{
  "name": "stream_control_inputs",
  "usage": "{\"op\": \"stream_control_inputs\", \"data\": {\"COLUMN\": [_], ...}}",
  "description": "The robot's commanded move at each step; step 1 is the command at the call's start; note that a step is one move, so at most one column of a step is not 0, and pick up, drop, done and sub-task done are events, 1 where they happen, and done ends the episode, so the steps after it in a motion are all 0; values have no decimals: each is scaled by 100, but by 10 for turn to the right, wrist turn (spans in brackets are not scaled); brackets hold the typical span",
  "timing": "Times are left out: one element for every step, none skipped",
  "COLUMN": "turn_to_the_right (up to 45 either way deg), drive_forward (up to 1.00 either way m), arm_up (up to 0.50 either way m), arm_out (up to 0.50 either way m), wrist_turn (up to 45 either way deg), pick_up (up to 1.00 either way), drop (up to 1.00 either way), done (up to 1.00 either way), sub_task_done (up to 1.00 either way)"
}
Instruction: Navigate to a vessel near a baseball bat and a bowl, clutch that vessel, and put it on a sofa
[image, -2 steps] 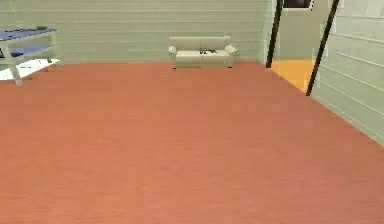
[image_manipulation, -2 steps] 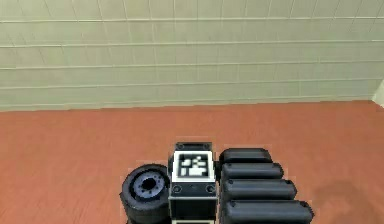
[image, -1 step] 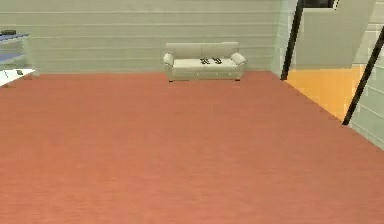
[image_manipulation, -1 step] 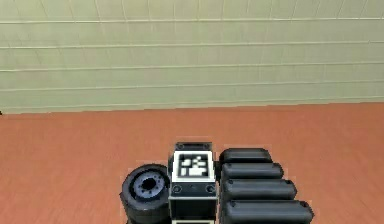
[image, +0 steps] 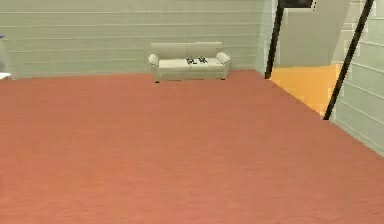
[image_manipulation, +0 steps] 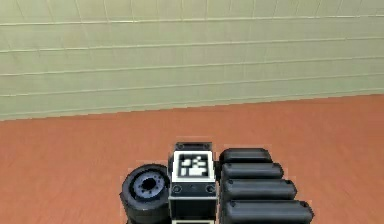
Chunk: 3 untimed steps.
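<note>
Sofa (image: 189, 63) sits far ahead, just left of centre, long axis running along the far wall (image: 90, 40). Gripper (image_manipulation: 148, 193) is tucked in low; can't tell jaw state or whether it holds anything. Probably drive up, then turn side-on.
</note>
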Motion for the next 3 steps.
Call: {"op": "stream_control_inputs", "data": {"turn_to_the_right": [0,0,0], "drive_forward": [100,100,100], "arm_up": [0,0,0], "arm_out": [0,0,0], "wrist_turn": [0,0,0], "pick_up": [0,0,0], "drop": [0,0,0], "done": [0,0,0], "sub_task_done": [0,0,0]}}
